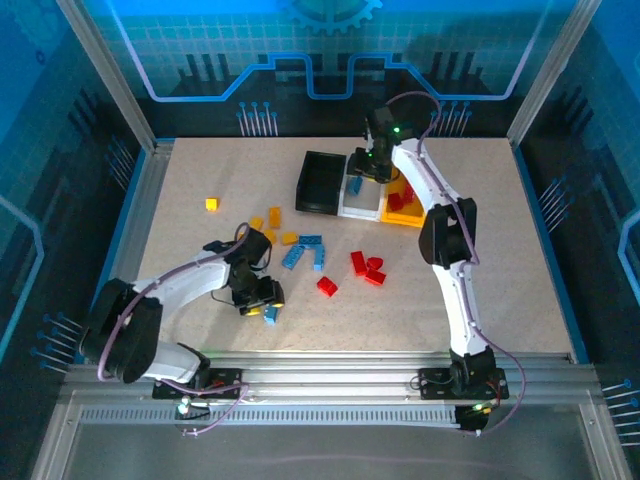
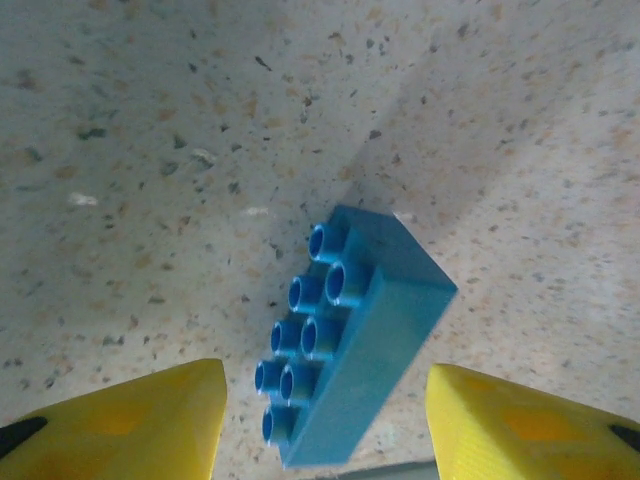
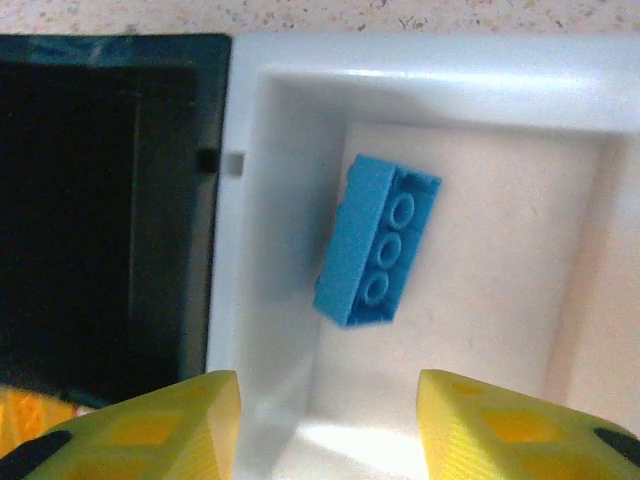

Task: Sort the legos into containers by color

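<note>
Speckled beige table [image 1: 520, 260] lies bare along its whole right side, with free room out to the metal edge rail [image 1: 545, 240]. Near the left middle, the left gripper [image 1: 264, 303] stands released. Its yellow fingers [image 2: 150, 420] flank a blue brick [image 2: 350, 340] with a gap on each side, and the whole brick shows in the wrist view. The right gripper [image 3: 330, 400] hangs unclenched over the white bin [image 3: 420, 75], where a second blue brick [image 3: 378, 245] sits tilted near the left wall. The black bin [image 1: 318, 182] touches the white one's left side, its inside too dark to read. The yellow-orange bin [image 1: 402, 218] on the right, partly covered by the arm, shows red pieces [image 1: 397, 202]. Loose blue bricks [image 1: 305, 252], red bricks [image 1: 366, 266] and yellow bricks [image 1: 272, 220] lie between the arms.
</note>
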`<state>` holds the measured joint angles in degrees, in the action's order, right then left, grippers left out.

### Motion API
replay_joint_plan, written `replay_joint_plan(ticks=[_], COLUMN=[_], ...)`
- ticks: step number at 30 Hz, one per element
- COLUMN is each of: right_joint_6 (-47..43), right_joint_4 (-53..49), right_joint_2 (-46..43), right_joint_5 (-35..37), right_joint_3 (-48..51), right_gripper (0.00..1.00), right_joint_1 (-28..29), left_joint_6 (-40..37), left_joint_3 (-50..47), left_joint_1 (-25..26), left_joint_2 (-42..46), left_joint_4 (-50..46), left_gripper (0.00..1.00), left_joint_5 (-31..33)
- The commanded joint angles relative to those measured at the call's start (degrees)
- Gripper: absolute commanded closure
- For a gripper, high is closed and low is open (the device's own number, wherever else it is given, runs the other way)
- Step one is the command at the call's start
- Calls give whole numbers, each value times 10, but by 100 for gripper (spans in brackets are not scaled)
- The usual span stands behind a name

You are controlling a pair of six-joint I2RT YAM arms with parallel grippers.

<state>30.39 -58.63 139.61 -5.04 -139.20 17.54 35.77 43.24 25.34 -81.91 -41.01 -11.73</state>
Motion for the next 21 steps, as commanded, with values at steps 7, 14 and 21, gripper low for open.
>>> replay_joint_plan(ticks=[7, 14, 21], right_joint_6=[-17, -23, -15], right_joint_4=[42, 55, 70], right_joint_2=[-228, -333, -431], right_joint_5=[-27, -35, -41], right_joint_3=[267, 422, 580], right_gripper=[48, 47, 47], right_joint_1=[12, 28, 29], left_joint_6=[-32, -39, -58], left_joint_3=[8, 50, 228], left_joint_1=[12, 12, 11], left_joint_2=[-58, -82, -116], left_joint_4=[31, 22, -24], left_gripper=[61, 78, 78], left_joint_5=[21, 19, 0])
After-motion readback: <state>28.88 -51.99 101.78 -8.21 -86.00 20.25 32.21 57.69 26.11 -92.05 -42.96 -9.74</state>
